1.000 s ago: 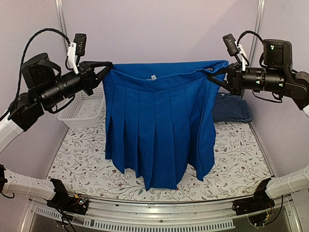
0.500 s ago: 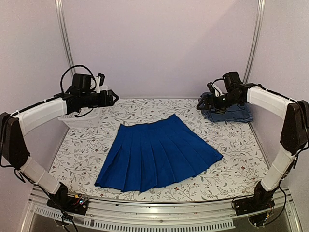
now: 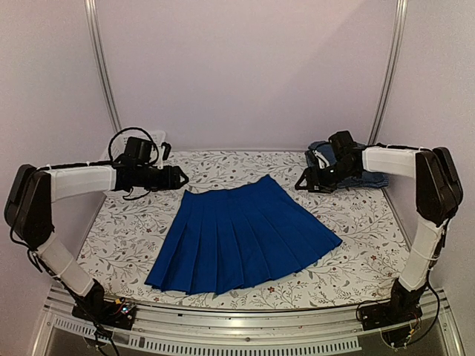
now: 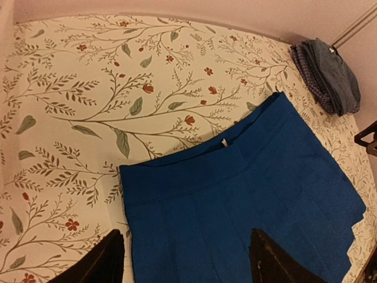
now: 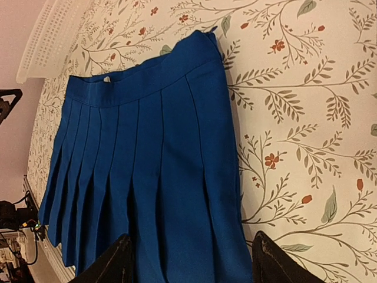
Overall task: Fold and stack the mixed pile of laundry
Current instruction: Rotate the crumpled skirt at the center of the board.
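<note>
A royal-blue pleated skirt (image 3: 241, 241) lies flat on the flowered table, its waistband toward the back and its hem toward the front. My left gripper (image 3: 182, 178) hovers open and empty just left of the waistband's left corner. In the left wrist view the skirt (image 4: 247, 200) shows between that gripper's (image 4: 184, 233) spread fingers. My right gripper (image 3: 300, 184) is open and empty a little to the right of the waistband's right corner. The right wrist view looks down on the skirt's pleats (image 5: 147, 177) past that gripper (image 5: 193, 236). Folded dark garments (image 4: 330, 73) are stacked at the back right, a checked one among them.
A white mesh basket (image 5: 50, 35) stands at the back left, behind my left arm. The stack of dark garments (image 3: 371, 178) sits just behind my right forearm. Side posts and walls close in the flowered tabletop (image 3: 126, 245).
A second ago both grippers held the skirt up by its waistband corners. They have let go and opened, and the skirt now lies flat. Both arms have drawn apart and dropped low.
</note>
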Tool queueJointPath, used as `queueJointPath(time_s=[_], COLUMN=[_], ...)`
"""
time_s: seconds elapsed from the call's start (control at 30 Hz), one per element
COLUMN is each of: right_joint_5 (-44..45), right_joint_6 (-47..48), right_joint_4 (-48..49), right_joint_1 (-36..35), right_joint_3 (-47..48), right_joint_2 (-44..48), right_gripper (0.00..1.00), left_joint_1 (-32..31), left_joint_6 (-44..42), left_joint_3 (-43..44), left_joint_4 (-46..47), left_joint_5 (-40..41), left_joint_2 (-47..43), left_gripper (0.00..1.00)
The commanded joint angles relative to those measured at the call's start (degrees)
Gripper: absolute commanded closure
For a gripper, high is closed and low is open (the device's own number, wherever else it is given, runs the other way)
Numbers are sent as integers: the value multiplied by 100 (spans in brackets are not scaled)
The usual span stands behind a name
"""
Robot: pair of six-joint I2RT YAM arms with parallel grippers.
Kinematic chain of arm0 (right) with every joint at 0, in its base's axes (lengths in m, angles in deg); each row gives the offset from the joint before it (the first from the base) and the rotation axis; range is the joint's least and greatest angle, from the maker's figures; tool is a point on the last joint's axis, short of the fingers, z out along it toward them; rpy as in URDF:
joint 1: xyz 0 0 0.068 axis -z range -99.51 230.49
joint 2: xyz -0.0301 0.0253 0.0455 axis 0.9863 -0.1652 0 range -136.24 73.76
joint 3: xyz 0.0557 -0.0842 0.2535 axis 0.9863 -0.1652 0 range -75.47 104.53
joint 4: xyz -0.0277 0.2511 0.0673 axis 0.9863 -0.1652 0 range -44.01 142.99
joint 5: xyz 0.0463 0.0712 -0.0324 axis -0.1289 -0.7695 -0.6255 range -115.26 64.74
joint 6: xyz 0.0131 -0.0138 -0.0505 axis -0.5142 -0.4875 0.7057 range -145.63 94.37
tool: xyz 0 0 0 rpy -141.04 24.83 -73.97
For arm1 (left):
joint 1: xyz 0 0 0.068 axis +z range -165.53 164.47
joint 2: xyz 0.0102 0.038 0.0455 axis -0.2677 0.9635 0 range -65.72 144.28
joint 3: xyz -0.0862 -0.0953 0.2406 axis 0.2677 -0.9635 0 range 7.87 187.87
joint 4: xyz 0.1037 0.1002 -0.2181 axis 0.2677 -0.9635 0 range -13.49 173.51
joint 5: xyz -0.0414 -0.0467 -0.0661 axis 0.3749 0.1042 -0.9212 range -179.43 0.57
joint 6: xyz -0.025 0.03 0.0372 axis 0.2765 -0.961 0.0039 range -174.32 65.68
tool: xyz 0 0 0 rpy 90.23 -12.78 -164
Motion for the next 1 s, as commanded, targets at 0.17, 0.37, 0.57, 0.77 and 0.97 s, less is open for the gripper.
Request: queueJointPath(time_s=[0.17, 0.37, 0.57, 0.77, 0.97], right_joint_5=[746, 942, 799, 142, -294], right_joint_6=[355, 444, 446, 340, -6], right_joint_4=[22, 18, 67, 308, 776], right_joint_1=[-235, -232, -240, -281, -355], right_joint_3=[-33, -109, -234, -633, -1513], right_joint_2=[-906, -1249, -1425, -1309, -759], right_gripper=[29, 29, 42, 75, 100], left_joint_1=[-147, -245, -332, -346, -345], left_joint_6=[380, 409, 456, 413, 94], left_joint_3=[-348, -248, 53, 381, 1351], left_joint_4=[135, 54, -170, -73, -269], left_joint_5=[263, 536, 926, 895, 789], left_joint_2=[512, 975, 1679, 2105, 2846], left_gripper=[27, 28, 32, 64, 91])
